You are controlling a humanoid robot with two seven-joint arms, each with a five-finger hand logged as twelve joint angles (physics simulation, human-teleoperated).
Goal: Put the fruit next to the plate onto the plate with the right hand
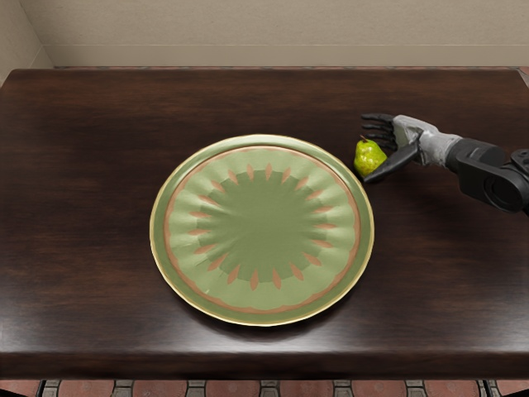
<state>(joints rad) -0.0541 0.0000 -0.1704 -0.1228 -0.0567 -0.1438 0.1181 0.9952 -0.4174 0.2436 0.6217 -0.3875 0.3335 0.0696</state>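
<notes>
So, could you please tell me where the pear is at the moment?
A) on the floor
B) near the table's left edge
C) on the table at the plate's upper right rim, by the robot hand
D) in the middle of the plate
C: the pear sits on the table just outside the plate, at its upper right rim, with the right robot hand close around it.

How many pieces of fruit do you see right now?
1: a pear just off the plate's upper-right rim, between the right hand's open fingers and thumb. None seems hidden.
</notes>
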